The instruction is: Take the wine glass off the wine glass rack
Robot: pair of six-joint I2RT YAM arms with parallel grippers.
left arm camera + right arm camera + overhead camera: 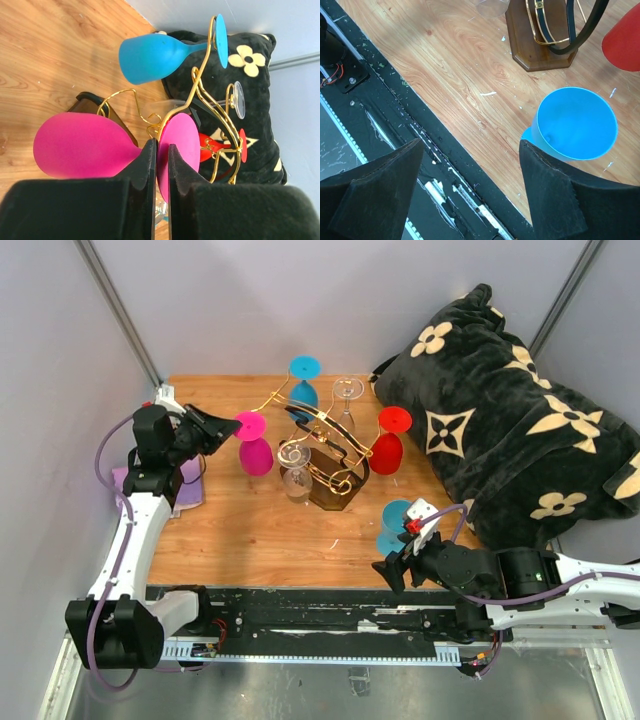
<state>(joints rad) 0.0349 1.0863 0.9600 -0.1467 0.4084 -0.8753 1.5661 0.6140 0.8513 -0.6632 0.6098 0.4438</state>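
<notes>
Pink glass [82,147]: hung from left side of rack [335,490]; likely light, fragile, slick.
Hold: stem or foot, gently.
Left gripper [160,160]: clamped on foot.
Right gripper [470,150]: spread, empty.

The white-and-black left arm [128,540] and right arm [585,590] carry looping purple cables [100,455]; their black jaws seem foam-padded.
</notes>
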